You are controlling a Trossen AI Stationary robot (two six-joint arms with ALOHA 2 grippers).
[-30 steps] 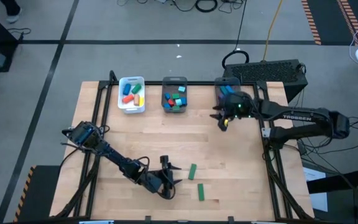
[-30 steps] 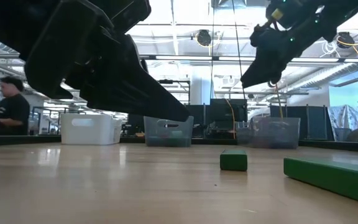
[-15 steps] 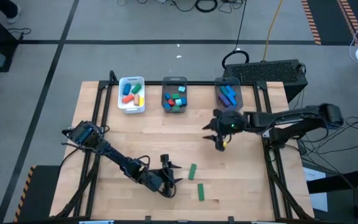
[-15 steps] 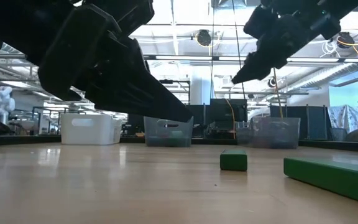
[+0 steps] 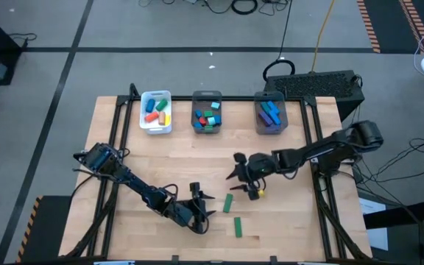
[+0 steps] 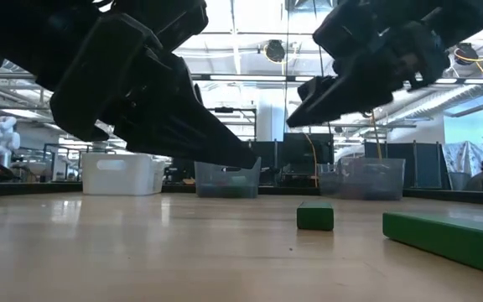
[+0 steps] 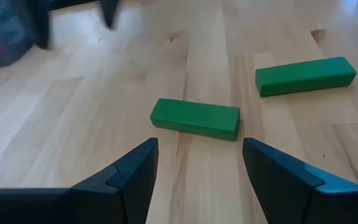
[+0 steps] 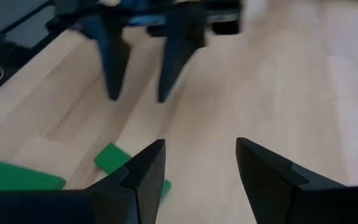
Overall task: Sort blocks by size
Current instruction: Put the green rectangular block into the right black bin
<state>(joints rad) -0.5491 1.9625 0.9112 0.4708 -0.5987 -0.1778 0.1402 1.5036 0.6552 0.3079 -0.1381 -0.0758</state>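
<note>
Table [image 5: 285, 221]: two green blocks [image 5: 228, 203] [image 5: 238, 227] (maybe more binned).

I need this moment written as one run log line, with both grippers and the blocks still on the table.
left gripper: open, empty, beside blocks | right gripper: open, empty, above table just behind both green blocks | longer green block: on table | task: unfinished

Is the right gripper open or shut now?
Open: the right gripper shows a clear gap between its dark fingers, nothing held.

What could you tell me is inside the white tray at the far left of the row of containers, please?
The white tray holds a handful of blocks: red, orange, blue, green and yellow ones show from above. Anything underneath them is covered.
</note>
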